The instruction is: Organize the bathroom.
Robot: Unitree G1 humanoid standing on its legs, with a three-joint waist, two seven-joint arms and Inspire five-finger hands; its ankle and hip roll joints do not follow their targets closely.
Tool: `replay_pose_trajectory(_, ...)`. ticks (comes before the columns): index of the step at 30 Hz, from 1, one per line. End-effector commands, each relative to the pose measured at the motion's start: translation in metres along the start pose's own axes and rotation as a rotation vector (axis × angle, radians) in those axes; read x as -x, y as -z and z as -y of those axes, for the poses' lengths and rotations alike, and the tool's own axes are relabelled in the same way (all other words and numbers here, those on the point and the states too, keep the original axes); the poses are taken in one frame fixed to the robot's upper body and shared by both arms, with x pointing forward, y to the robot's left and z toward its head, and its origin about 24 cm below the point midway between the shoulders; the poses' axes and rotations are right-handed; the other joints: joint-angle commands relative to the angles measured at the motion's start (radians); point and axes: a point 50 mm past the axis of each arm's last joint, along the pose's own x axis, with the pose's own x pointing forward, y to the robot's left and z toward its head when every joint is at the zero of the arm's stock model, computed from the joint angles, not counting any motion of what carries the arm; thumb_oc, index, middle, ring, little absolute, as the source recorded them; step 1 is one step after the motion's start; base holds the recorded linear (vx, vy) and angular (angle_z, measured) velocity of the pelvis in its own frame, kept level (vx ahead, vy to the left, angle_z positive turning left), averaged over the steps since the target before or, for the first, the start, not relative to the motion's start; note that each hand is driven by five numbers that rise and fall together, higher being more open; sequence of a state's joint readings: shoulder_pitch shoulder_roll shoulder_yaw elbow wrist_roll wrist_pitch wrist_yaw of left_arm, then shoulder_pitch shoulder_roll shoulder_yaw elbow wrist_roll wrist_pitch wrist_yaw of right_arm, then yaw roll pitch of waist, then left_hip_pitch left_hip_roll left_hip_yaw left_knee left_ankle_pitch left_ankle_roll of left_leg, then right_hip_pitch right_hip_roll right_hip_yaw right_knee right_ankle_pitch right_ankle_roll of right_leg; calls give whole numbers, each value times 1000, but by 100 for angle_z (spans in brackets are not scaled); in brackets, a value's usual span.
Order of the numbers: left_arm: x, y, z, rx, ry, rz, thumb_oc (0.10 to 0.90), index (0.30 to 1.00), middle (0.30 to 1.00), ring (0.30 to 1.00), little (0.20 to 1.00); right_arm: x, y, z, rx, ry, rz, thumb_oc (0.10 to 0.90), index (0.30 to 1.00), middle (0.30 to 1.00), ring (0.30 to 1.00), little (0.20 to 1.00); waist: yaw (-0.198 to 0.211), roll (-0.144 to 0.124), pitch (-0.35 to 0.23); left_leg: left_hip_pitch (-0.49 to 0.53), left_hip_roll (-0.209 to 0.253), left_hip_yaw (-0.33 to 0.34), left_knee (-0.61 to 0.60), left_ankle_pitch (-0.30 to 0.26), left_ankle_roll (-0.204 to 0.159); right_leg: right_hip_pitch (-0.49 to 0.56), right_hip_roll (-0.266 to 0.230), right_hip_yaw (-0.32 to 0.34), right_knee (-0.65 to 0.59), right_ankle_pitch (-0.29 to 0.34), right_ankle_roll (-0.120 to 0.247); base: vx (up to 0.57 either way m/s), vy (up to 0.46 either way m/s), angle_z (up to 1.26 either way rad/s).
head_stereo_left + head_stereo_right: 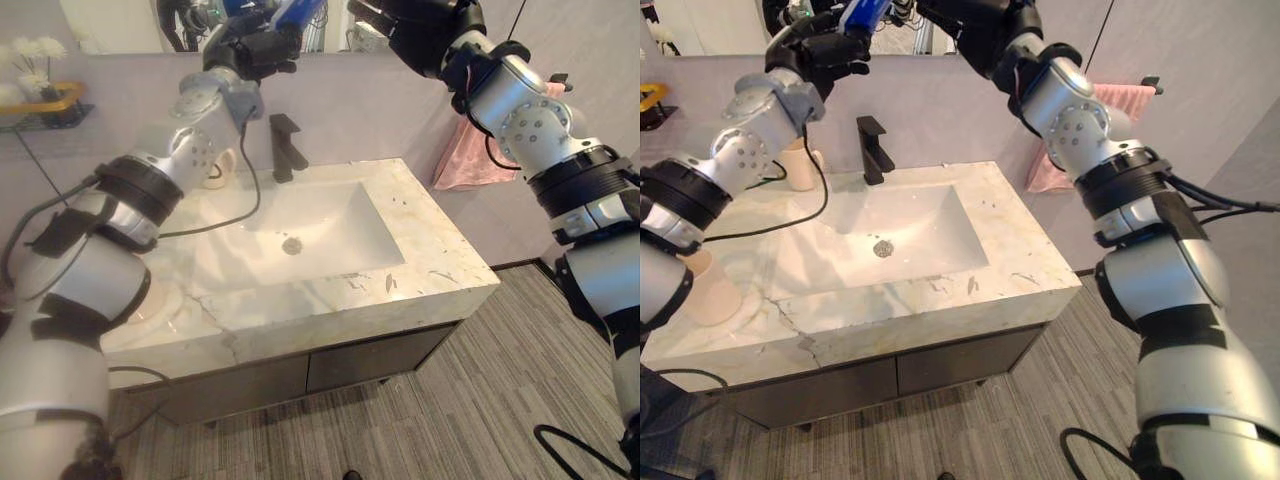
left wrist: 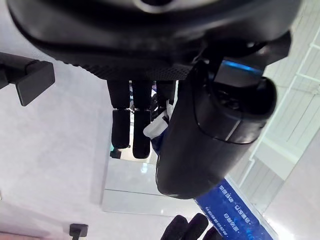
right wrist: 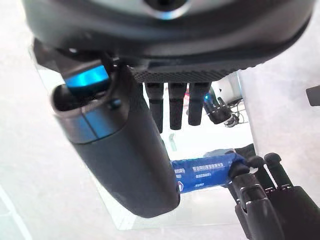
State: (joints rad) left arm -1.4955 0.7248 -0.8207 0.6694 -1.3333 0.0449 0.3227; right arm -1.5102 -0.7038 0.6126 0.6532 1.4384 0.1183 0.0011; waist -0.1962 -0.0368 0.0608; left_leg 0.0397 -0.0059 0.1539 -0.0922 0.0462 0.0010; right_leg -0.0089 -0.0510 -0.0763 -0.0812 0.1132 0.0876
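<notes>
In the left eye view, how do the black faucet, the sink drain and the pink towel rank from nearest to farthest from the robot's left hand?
1. Black faucet: just below the left hand, at the basin's back edge.
2. Sink drain: lower, in the basin's middle.
3. Pink towel: far across, on the wall towards the robot's right.

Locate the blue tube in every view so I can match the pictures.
Left eye view: blue tube at the top edge, gripped by the left hand.
Right eye view: top edge, left of centre, same grip.
Left wrist view: blue printed surface beyond the thumb.
Right wrist view: beyond the right hand, one end in the left hand's fingers.
Shared landmark: the left hand; in both eye views the black faucet stands below it.
</notes>
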Motion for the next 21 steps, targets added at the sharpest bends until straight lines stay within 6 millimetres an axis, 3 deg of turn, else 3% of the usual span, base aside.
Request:
replay_pose_trajectory(1, 1, -92, -5, 1, -18, 310, 400, 300, 300, 300, 300, 3, -86, -9, -19, -28, 288, 667, 700, 700, 700, 700, 35, 17, -201, 0, -14, -3, 26, -55, -45, 24, 13, -34, 75, -91, 100, 0, 0, 0)
replay_pose_trajectory(10, 0, -90, -1, 3, -10, 304, 400, 300, 300, 300, 300, 1, -83, -7, -33, -35, 270, 700, 749, 749, 749, 749, 37, 15, -204, -5, -14, -5, 29, -54, -45, 25, 12, -34, 75, -90, 101, 0, 0, 0)
replay_pose_trajectory(15, 0, -89, -1, 7, -7, 303, 400, 300, 300, 300, 300, 0, -83, -9, -28, -42, 262, 800, 900, 900, 900, 900, 38, 13, -206, -8, -14, -6, 29, -52, -46, 23, 10, -33, 74, -89, 101, 0, 0, 0)
replay_pose_trajectory(21, -1, -91, 1, 7, 3, 306, 400, 300, 300, 300, 300, -2, -80, -11, -39, -63, 235, 800, 900, 900, 900, 900, 38, 11, -206, -11, -13, -7, 31, -51, -47, 22, 8, -34, 76, -88, 103, -1, 0, 1)
